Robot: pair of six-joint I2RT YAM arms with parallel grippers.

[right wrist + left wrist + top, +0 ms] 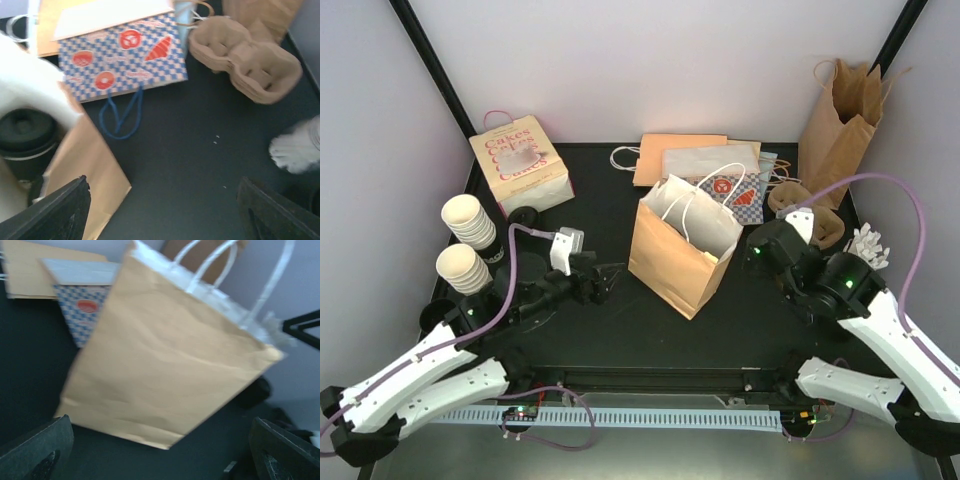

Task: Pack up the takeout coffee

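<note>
The takeout coffee (22, 135) sits inside the kraft bag (670, 265), at the left edge of the right wrist view, so a clean retreat seems due: the right gripper (164, 200), spread and empty, should pull away level, clear of the white handles (270, 285); the left gripper (612, 272), likewise spread and empty, can steady the bag's side. The coffee shows a round black lid, a pale band beneath.

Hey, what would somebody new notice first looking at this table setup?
An open kraft paper bag with white handles stands mid-table, and the right wrist view shows the black-lidded takeout coffee already inside it. A pink Cakes box sits at the back left, with stacked cream cups just in front along the left edge.
</note>
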